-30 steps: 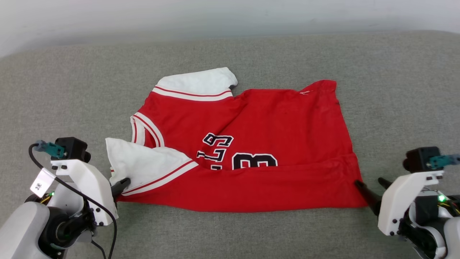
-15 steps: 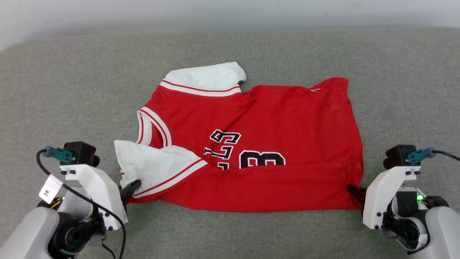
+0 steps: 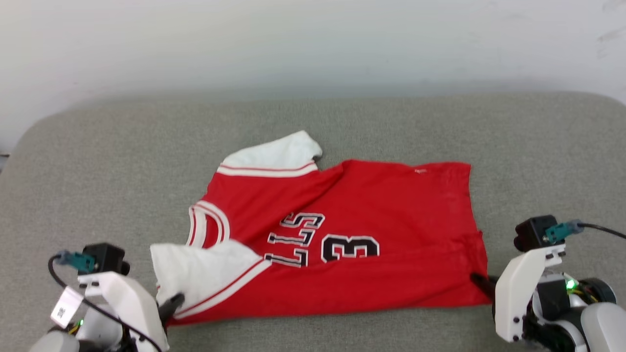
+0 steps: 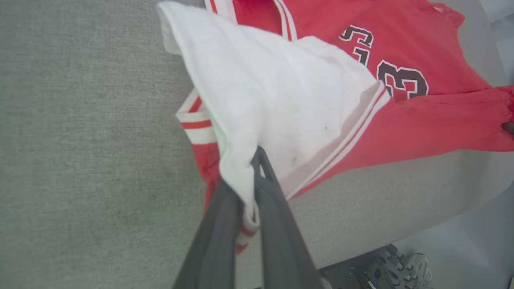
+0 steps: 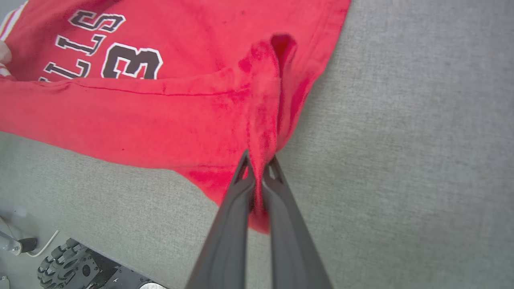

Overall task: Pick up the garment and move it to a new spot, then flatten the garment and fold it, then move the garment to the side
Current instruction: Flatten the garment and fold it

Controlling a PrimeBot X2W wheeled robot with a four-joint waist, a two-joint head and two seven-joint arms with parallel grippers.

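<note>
The garment (image 3: pixel 371 215) lies in the middle of the tabletop (image 3: pixel 98 171), collar to the left. The left claw (image 3: pixel 172 303) pinches the near white sleeve and the right claw (image 5: pixel 259 160) pinches the near-right hem corner. These paired near-edge grips probably serve to lift it evenly.

The garment (image 3: pixel 391 230) lies across the middle of the worktop (image 3: pixel 122 171), neck to the robot's left, its near edge folded over. The left end effector (image 3: pixel 171 305) pinches its near-left sleeve (image 3: pixel 195 274); the right end effector (image 3: pixel 478 281) pinches its near-right corner. A wall (image 3: pixel 293 44) stands behind.
</note>
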